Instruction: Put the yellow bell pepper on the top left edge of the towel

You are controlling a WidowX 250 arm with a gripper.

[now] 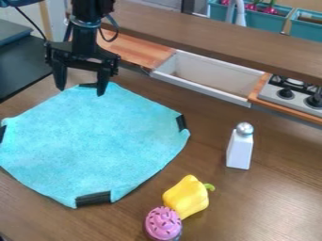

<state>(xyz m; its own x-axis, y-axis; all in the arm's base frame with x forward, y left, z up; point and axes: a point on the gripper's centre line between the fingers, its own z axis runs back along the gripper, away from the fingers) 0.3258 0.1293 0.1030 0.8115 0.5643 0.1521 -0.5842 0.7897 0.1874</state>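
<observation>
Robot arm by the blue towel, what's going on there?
The gripper hangs open at the towel's far corner, holding nothing. Its job is to put the pepper on the towel's top left edge, but that isn't done: the pepper lies on the table, off the towel, next to a pink cupcake. A white shaker stands farther right.

No readable text, labels, numbers or signs

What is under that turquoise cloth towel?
The brown wood-look tabletop shows around the towel, which has black strips at its corners. Whatever lies directly beneath is covered, so I can't tell.
</observation>
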